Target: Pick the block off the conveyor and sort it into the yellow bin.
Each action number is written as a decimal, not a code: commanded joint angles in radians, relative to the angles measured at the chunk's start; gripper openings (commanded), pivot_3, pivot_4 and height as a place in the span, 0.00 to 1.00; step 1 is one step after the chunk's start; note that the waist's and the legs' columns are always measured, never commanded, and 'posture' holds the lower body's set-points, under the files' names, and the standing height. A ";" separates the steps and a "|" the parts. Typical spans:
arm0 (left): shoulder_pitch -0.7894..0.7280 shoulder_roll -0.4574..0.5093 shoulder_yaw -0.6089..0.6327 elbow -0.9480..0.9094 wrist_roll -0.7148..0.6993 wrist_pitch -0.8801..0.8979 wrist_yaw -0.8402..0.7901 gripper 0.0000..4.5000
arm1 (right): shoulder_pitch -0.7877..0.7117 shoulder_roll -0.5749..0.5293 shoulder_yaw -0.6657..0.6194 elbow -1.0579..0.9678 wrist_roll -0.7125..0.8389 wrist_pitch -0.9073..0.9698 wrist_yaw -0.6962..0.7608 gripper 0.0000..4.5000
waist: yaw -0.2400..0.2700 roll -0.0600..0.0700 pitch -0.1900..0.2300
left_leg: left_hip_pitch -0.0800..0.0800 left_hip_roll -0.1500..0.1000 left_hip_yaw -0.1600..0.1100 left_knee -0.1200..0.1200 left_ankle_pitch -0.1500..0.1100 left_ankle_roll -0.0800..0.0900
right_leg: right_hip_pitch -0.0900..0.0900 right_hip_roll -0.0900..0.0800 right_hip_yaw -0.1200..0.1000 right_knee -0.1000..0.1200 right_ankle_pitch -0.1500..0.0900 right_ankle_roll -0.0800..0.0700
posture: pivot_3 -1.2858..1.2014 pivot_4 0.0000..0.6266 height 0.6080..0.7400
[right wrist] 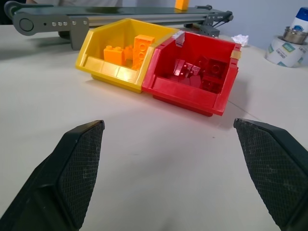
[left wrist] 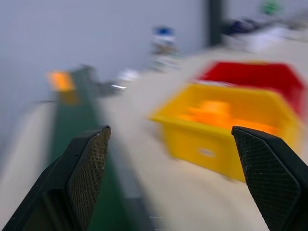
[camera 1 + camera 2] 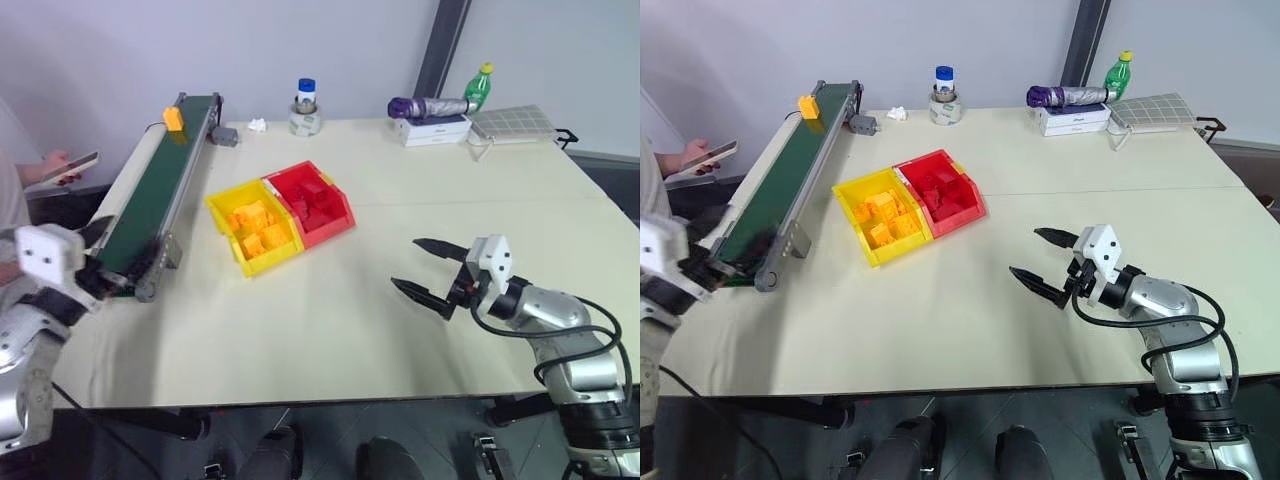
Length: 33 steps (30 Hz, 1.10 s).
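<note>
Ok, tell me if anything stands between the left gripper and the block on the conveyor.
Nothing visible does. The block sits at the far end of the conveyor, and the left gripper, fingers apart, hovers at the near end. Bare green belt runs between them. The yellow bin stands on the table beside the belt, off that line.

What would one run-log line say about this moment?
small yellow-orange plastic block: on green-belted conveyor, far end | left end effector: open, empty | right end effector: open, empty | yellow plastic bin: holds orange blocks
</note>
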 commanded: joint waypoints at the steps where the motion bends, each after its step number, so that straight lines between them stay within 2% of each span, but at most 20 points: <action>1: 0.050 -0.054 0.076 -0.047 0.013 -0.032 0.097 0.94 | -0.005 0.003 -0.010 -0.019 0.011 -0.020 0.001 1.00 | 0.001 0.000 0.000 | 0.000 0.000 0.000 0.000 0.000 0.000 | 0.000 0.000 0.000 0.000 0.000 0.000 | 0.52 0.24 1.00; 6: 0.119 -0.155 0.113 -0.089 0.015 -0.024 0.234 0.94 | -0.005 0.007 -0.009 -0.022 0.013 -0.018 0.000 1.00 | 0.004 -0.001 0.000 | 0.000 0.000 0.000 0.001 0.000 0.000 | 0.001 0.000 0.000 -0.001 0.000 0.000 | 0.52 0.24 1.00; 9: 0.125 -0.178 0.095 -0.104 0.027 -0.022 0.285 0.94 | -0.014 0.008 -0.007 -0.019 0.014 -0.017 0.002 1.00 | 0.004 -0.001 0.000 | 0.000 0.000 -0.001 0.001 0.000 0.000 | 0.001 0.000 0.000 -0.001 0.000 0.000 | 0.52 0.24 1.00; 33: 0.051 -0.151 0.066 -0.072 -0.033 0.070 0.345 0.94 | -0.009 0.011 -0.003 -0.028 0.014 -0.014 0.000 1.00 | 0.003 -0.001 0.000 | 0.000 0.000 0.000 0.001 0.000 0.000 | 0.001 0.001 0.000 -0.001 0.000 0.000 | 0.52 0.24 1.00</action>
